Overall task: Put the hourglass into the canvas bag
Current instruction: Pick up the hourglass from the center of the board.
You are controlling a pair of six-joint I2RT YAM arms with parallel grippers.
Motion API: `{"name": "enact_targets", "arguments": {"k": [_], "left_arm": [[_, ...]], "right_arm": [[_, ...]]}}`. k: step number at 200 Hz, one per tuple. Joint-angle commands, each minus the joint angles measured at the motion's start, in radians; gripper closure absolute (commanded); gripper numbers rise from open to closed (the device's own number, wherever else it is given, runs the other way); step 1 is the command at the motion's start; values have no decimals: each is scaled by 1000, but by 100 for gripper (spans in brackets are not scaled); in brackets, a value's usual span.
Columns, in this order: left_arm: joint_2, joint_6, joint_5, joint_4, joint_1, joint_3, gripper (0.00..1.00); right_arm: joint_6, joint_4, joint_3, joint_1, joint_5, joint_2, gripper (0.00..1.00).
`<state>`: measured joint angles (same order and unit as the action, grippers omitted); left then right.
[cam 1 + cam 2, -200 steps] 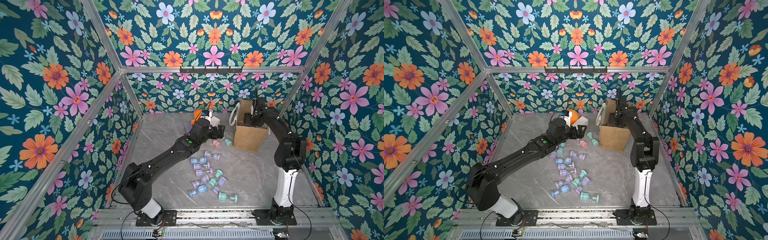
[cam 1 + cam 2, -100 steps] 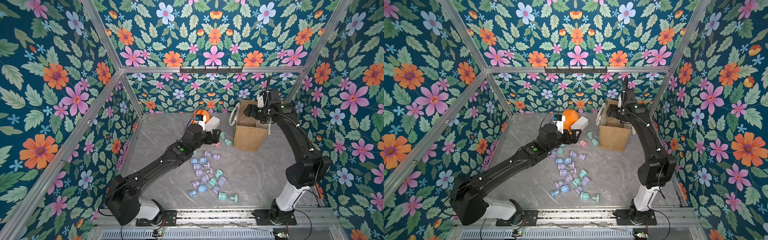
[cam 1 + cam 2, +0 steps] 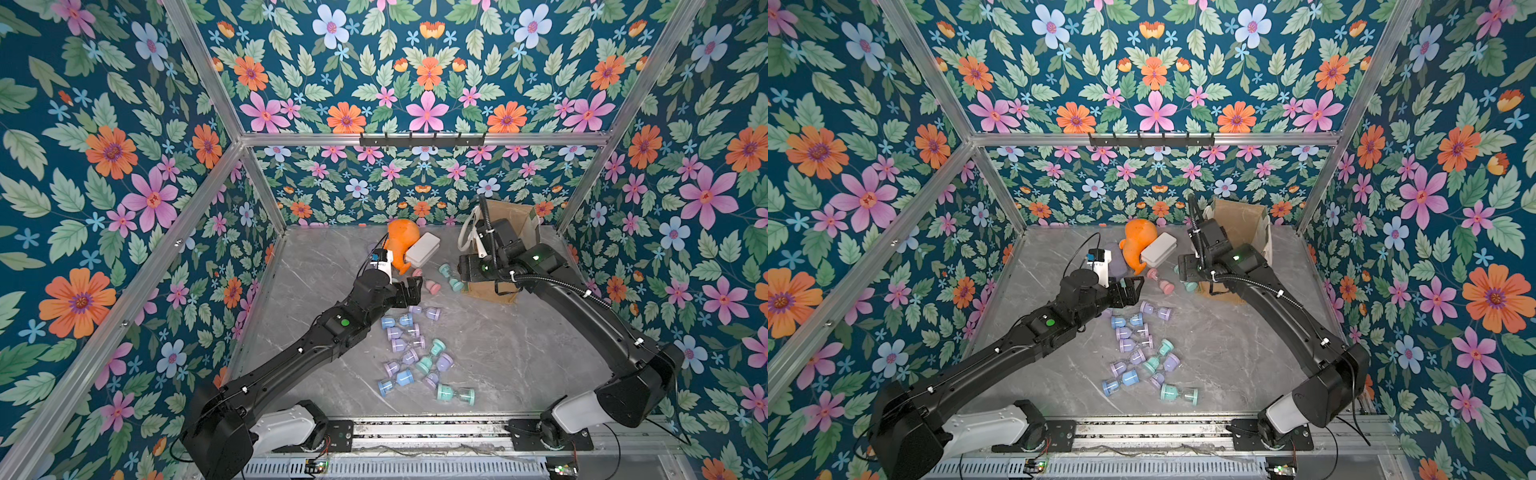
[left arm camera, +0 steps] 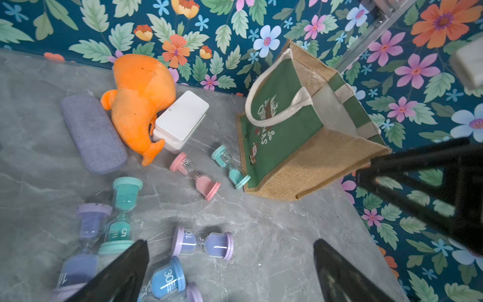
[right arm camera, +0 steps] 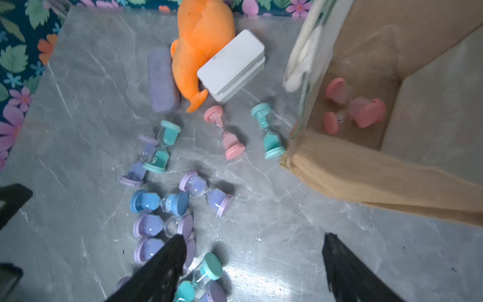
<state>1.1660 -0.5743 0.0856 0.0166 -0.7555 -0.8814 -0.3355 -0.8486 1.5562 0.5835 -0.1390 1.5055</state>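
Now the left gripper (image 3: 411, 290) has drawn back from the pink hourglass (image 3: 432, 286) lying on the tabletop (image 3: 519, 353), jaws wide and empty; the right gripper (image 5: 254, 236) has lifted clear of the canvas bag (image 5: 366, 167), jaws spread, holding nothing; two pink hourglasses (image 5: 363, 109) lie inside, so that drop looks done; many remain outside.

Bright, even light, soft shadows; both top views sharp. Right wrist view motion-blurred, canvas bag (image 5: 366, 172) smeared; glare on the tabletop (image 5: 243, 277) at lower centre.
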Motion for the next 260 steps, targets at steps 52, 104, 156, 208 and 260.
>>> {"name": "enact_targets", "arguments": {"k": [52, 104, 156, 208, 260], "left_arm": [[-103, -54, 65, 34, 0, 109, 0], [-124, -70, 69, 41, 1, 142, 0], [-121, -71, 78, 43, 0, 147, 0], [-123, -75, 92, 42, 0, 150, 0], [-122, -69, 100, 49, 1, 147, 0]], "right_arm": [[114, 143, -147, 97, 114, 144, 17], [197, 209, -189, 98, 159, 287, 19], [283, 202, -125, 98, 115, 418, 21], [335, 195, -63, 97, 113, 508, 24], [359, 187, -19, 97, 119, 573, 29]]}}
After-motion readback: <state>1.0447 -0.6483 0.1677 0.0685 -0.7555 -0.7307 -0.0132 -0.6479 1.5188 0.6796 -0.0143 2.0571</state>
